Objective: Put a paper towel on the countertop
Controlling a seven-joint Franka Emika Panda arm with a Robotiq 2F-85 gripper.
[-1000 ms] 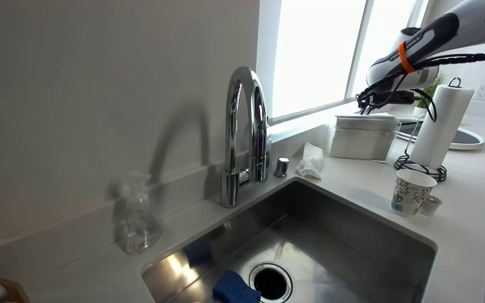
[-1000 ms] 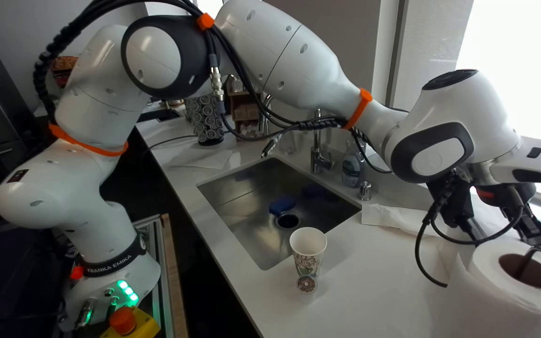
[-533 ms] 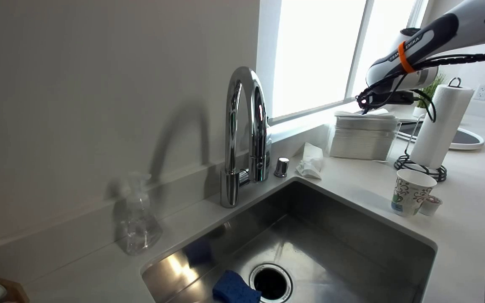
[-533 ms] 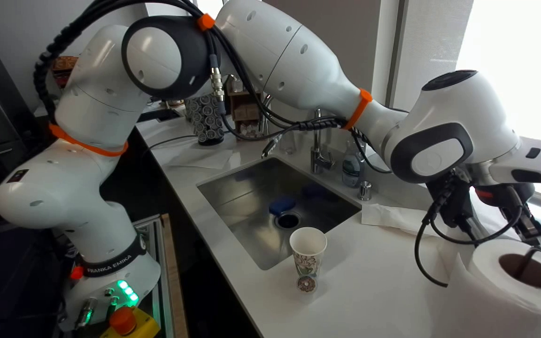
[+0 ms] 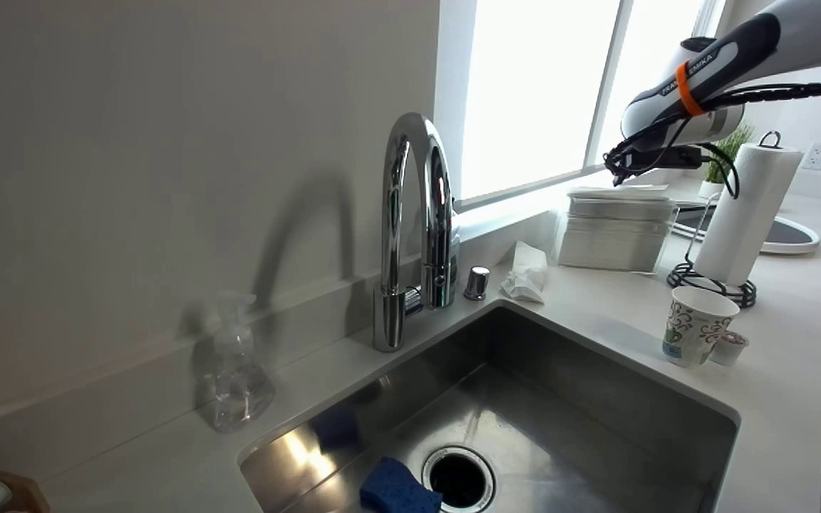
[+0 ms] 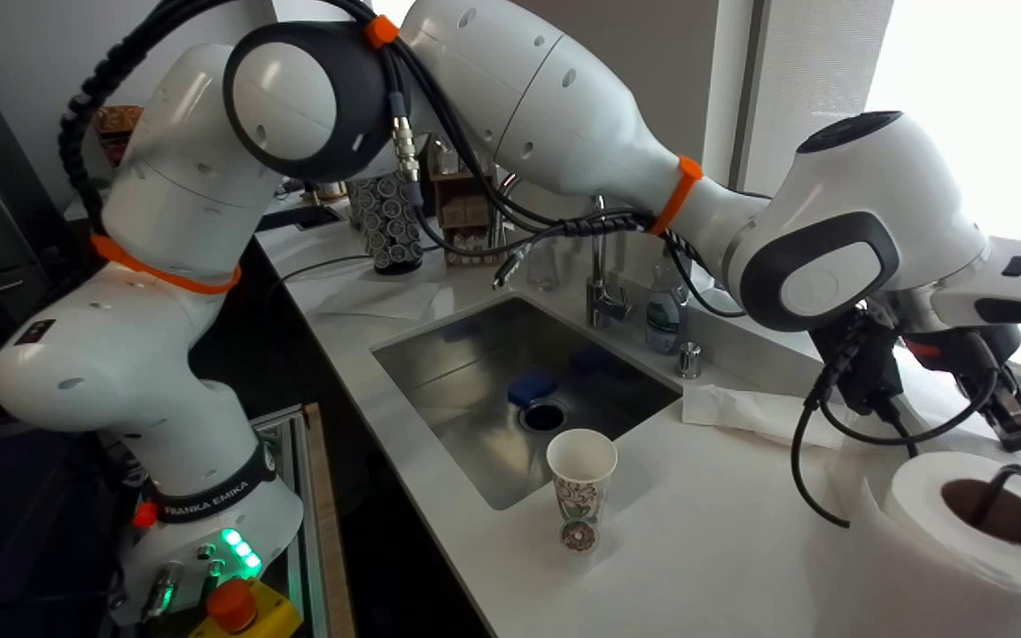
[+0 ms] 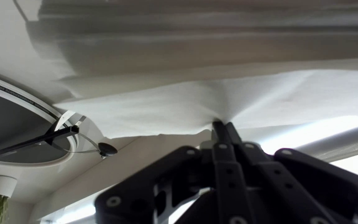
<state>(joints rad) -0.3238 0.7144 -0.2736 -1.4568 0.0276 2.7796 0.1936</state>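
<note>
My gripper (image 7: pixel 222 123) is shut on a white paper towel sheet (image 7: pixel 160 110) in the wrist view, which stands upside down. The sheet is creased at the fingertips and spreads to both sides. In an exterior view the gripper (image 5: pixel 618 178) is just above the white folded stack (image 5: pixel 617 231) in a clear holder. The upright paper towel roll (image 5: pixel 749 214) stands on its wire holder beside the stack; it also shows in an exterior view (image 6: pixel 945 585), where the fingers (image 6: pixel 1020 434) are behind it. The pale countertop (image 5: pixel 774 406) surrounds the sink; it also shows in an exterior view (image 6: pixel 679 549).
A crumpled white paper (image 5: pixel 527 273) lies at the sink corner. A patterned cup (image 5: pixel 695 328) and a small pod (image 5: pixel 730 349) stand by the steel sink (image 5: pixel 596 399). A chrome faucet (image 5: pixel 389 320) rises behind it. A round dark tray (image 7: pixel 8 124) lies near the stack.
The fingers have come together at the top of the stack. The gripper and wrist have then risen slightly; the cup, roll and crumpled paper have not moved.
</note>
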